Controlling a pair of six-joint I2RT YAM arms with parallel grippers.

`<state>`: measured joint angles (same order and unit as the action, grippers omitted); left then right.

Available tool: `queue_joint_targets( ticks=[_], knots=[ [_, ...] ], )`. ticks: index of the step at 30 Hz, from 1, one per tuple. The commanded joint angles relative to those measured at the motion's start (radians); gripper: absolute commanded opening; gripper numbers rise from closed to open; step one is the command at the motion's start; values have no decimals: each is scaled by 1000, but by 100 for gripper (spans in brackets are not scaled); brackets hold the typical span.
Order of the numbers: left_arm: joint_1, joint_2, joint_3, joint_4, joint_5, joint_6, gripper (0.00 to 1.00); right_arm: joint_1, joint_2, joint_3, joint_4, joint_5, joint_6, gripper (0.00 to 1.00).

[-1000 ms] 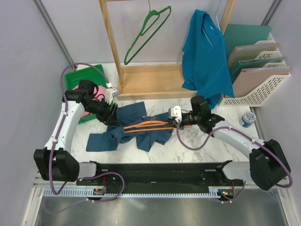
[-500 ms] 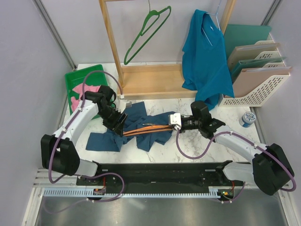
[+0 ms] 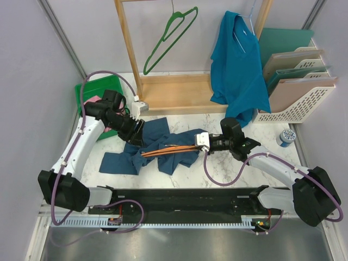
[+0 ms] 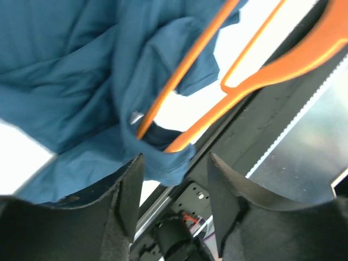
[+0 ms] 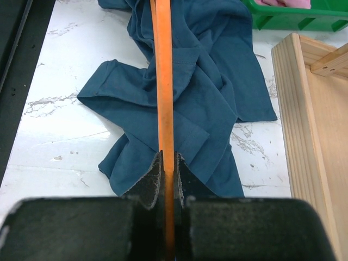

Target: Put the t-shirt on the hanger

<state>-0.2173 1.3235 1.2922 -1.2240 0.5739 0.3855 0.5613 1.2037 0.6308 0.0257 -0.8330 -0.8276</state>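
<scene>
The hanger (image 3: 168, 149) is pinched by the right gripper (image 5: 168, 163); the left gripper (image 4: 174, 166) gapes wide over the t-shirt (image 3: 160, 130).

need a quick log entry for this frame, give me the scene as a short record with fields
t-shirt: crumpled on the marble table, not hung
hanger: lies across the t-shirt, its far end poking into a fold of cloth
right fingers: shut on the hanger's bar
left fingers: open, over the t-shirt's edge
wooden rack: holds a green hanger and a teal shirt
task state: hanger not yet inside the t-shirt's shoulders
</scene>
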Motion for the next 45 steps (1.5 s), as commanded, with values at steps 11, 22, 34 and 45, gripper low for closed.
queue_joint_targets(
  ticks=[11, 22, 34, 45],
  knots=[
    [-91, 227, 19, -85, -285, -91, 52, 5, -3, 40, -6, -21, -44, 0],
    [-136, 307, 10, -127, -289, -79, 43, 5, 16, 50, -12, -35, -59, 0],
    [-139, 338, 172, -161, -106, -43, 2, 5, 42, 70, -15, -55, -71, 0],
    [-249, 394, 410, -193, -23, -100, 2, 8, 97, 125, -14, -81, -59, 0]
  ],
)
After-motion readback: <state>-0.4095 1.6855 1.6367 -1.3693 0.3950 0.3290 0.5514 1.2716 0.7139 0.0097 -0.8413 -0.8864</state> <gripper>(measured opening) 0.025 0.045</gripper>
